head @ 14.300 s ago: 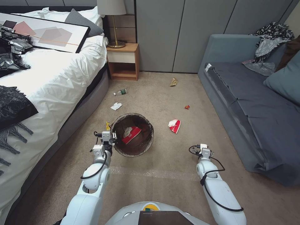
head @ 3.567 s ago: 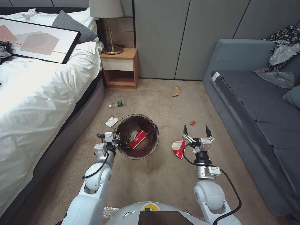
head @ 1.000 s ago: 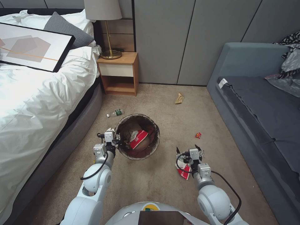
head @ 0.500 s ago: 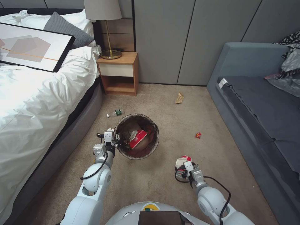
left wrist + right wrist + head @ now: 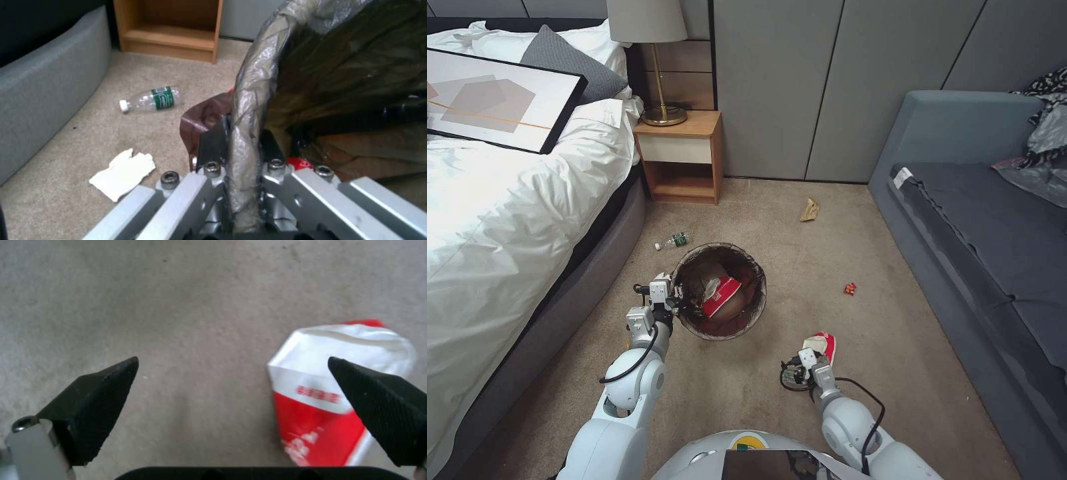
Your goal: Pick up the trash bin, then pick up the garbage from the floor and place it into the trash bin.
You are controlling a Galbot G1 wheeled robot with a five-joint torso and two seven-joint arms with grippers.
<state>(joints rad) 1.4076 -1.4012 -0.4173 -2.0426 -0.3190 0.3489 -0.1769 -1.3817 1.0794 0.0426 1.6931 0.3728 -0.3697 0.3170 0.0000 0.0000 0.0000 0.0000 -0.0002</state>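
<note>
the left gripper is clamped on the rim of the trash bin, its fingers pinching the brown bag liner on either side. the bin sits over the carpet near the bed, and a red-and-white carton lies inside it. the right gripper hangs low over the floor, fingers spread wide apart and holding nothing. a second red-and-white carton lies on the carpet just by one fingertip, partly behind it in the right wrist view. a clear bottle rests beyond the bin towards the nightstand, a white tissue lies near the bin's side, a tan paper bag lies by the wall, and a small red scrap lies near the sofa.
</note>
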